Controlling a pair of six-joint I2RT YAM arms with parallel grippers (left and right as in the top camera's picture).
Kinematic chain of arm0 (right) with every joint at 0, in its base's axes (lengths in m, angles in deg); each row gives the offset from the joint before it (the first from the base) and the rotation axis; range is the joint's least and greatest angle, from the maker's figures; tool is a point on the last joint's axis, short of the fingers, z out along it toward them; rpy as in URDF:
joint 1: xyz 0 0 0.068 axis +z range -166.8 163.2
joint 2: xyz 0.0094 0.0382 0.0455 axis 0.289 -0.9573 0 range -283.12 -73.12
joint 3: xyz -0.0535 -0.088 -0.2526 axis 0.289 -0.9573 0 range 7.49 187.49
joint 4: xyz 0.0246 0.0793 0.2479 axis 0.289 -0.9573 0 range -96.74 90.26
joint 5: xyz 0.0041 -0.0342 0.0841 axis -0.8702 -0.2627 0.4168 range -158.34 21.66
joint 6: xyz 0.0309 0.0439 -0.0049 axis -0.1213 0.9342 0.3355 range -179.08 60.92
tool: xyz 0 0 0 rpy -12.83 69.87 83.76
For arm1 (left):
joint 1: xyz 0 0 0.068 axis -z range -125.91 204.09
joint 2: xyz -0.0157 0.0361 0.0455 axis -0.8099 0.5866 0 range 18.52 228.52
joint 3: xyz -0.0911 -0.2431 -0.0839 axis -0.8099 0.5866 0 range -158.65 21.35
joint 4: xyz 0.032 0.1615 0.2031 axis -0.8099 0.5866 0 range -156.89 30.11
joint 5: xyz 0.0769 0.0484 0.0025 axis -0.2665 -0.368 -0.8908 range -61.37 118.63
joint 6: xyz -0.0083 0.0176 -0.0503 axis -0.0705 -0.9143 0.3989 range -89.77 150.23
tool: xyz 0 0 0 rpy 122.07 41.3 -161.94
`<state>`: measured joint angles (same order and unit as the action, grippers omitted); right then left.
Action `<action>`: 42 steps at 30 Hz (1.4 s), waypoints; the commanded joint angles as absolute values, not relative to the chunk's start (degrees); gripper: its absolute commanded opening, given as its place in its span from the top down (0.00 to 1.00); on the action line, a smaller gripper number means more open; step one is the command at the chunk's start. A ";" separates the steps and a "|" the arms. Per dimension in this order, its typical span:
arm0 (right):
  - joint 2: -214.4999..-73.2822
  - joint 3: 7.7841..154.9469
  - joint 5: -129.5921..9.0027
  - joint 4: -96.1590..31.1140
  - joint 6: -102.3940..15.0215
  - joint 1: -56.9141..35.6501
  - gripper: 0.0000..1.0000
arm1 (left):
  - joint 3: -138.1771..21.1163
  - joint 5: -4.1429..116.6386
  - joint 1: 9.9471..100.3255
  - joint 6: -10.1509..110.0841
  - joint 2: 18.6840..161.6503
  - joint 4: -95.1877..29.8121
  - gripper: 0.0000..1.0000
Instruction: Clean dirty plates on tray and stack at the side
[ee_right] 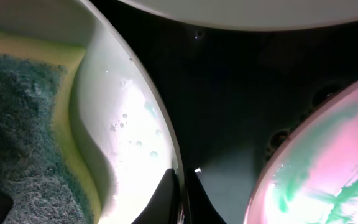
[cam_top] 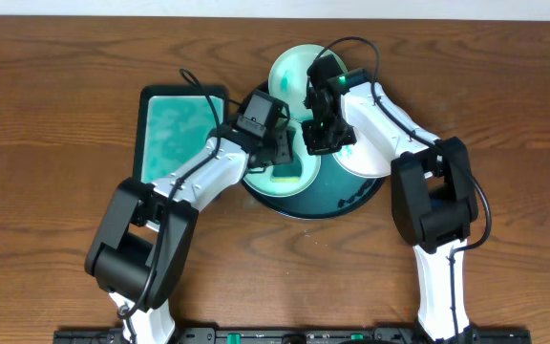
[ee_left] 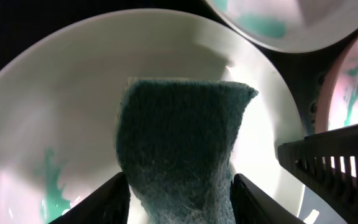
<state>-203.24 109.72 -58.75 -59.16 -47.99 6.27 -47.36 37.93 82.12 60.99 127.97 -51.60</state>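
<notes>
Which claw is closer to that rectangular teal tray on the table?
Left. The left claw, holding a sponge, is just right of the rectangular teal tray; the right claw pinches a plate by its rim, farther right still.

The overhead view is bright and even. The table (cam_top: pixel 55 115) is sharp to its corners, with only soft shadows beneath the arms near its front edge. The tray (cam_top: pixel 351 203) shows a dull sheen. Both wrist views are dimmer and very close. White glare blooms on the sponged plate (ee_left: pixel 61 112) and a pink cast washes the neighbouring plate (ee_right: pixel 334 162). The sponge (ee_left: pixel 179 143) is crisp, while the frame edges go soft.
</notes>
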 commanded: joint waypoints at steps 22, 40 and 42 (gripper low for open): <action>-203.96 109.70 -56.28 -59.55 -48.43 6.93 0.98 | -47.51 27.53 84.76 66.17 124.82 -47.76 0.46; -203.96 109.70 -56.26 -59.81 -48.43 6.93 0.98 | -47.34 27.53 86.69 68.56 127.71 -49.83 0.60; -203.96 109.70 -56.28 -59.77 -48.43 6.93 0.98 | -47.34 27.53 86.69 68.75 128.19 -49.86 0.64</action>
<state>-203.24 109.72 -58.78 -59.53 -47.99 6.27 -47.36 28.38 86.73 68.18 126.40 -49.94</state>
